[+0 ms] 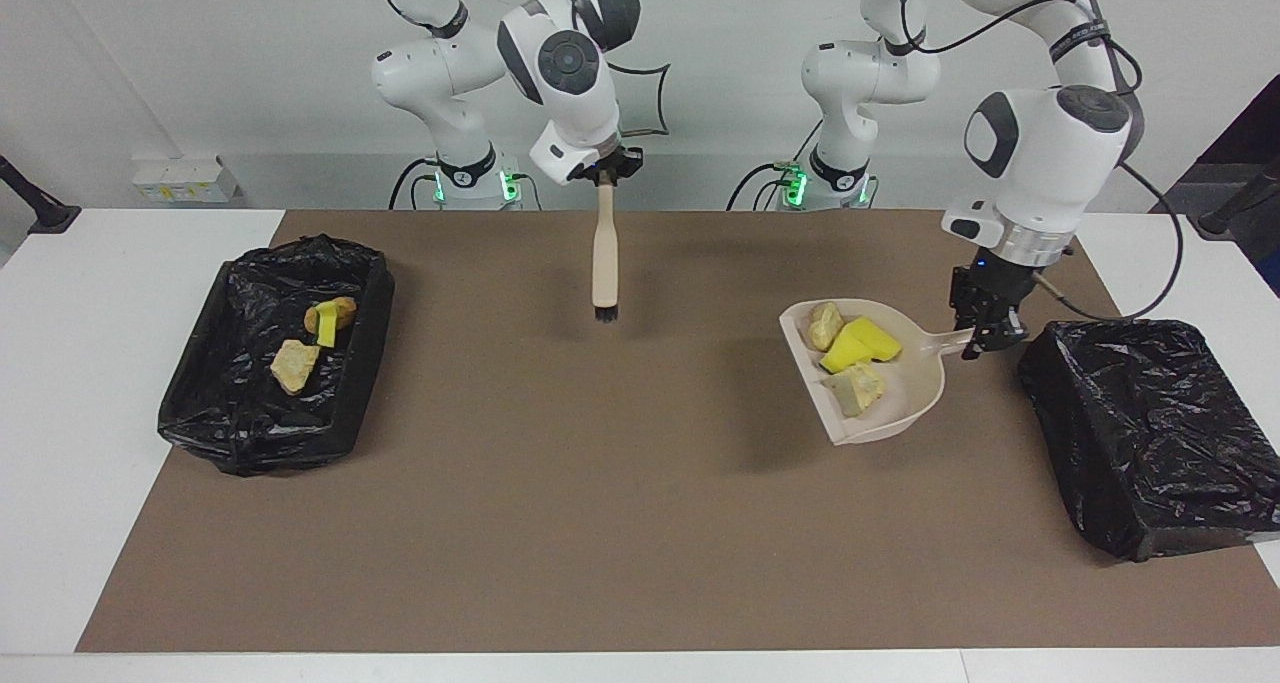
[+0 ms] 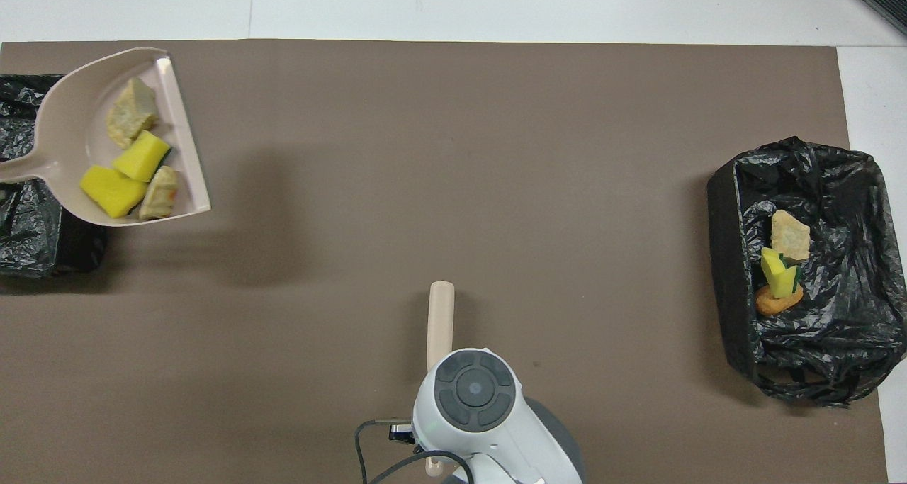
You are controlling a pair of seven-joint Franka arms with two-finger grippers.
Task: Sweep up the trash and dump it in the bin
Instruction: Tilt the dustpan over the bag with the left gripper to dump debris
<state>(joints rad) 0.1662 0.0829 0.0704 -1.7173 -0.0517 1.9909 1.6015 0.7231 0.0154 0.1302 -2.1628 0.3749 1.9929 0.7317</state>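
**A:** Two grippers, both loaded. Left gripper has its jaws clamped on the handle of the dustpan, held in the air just beside the black-lined bin at the left arm's end of the table. Right gripper has its jaws closed on the end of the brush, which hangs bristles-down over the brown mat; that arm is moving too.

**B:** Trash location?

**A:** Four pieces ride in the pan: two yellow sponge pieces and two pale lumps. Four more pieces lie in the second bin at the right arm's end. No loose pieces seen on the mat.

**B:** Step in hand?

**A:** Judged: carry and dump, second load. Pan looks roughly level, its open lip pointing away from the near bin.

**B:** Method note?

**A:** Keep the pan level until its body is fully over the liner. Then rotate the wrist so the lip faces down into the bin. Tip slowly; sponge is light and may bounce off the crumpled plastic. Risk: handle slipping in the jaws during the tilt.
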